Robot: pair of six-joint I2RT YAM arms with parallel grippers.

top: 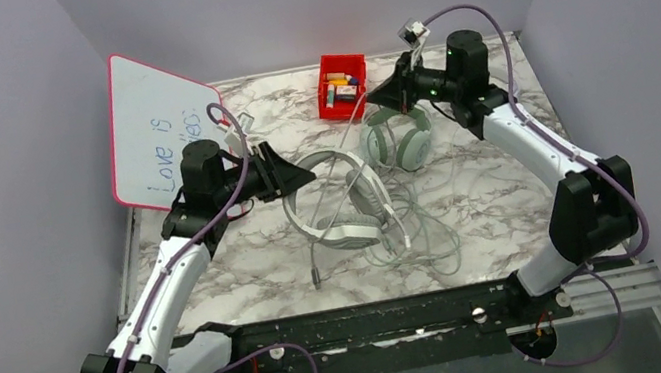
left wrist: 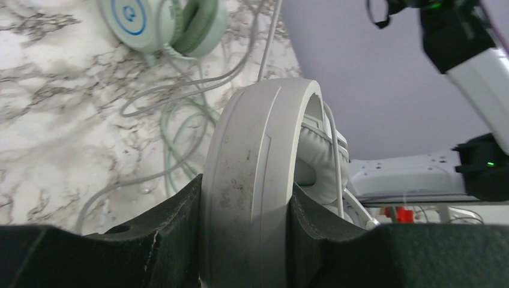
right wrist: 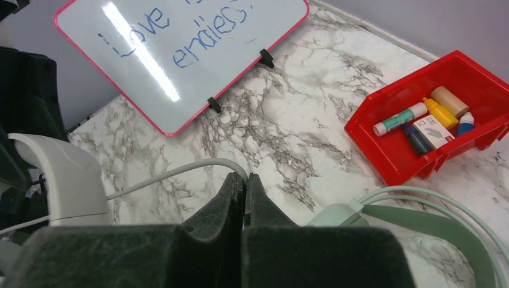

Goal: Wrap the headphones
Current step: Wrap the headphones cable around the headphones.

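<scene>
Nearest my bases, on the marble table (top: 247,256), a tangle of thin cables (top: 420,232) lies in loose loops, right of centre. Just beyond it lies the grey-white headset (top: 343,213), its ear cups toward me and its headband arching away to the far left, so its long axis runs from near right to far left. My left gripper (left wrist: 246,201) is clamped on that headband at the far-left end. The band's broad outer face shows between the two fingers, which are spread to its width and press both narrow edges.

Farther back and to the right sits the mint-green headset (top: 398,142), cups side by side, band curving toward the back wall. My right gripper (right wrist: 243,180) hangs above it with its fingers pressed together, pinching a thin pale cable (right wrist: 174,172) at the tips. That cable runs off toward the grey-white headset.

Beyond are a red bin (right wrist: 414,171) of small items and, at the far left, a propped whiteboard (right wrist: 180,48).
</scene>
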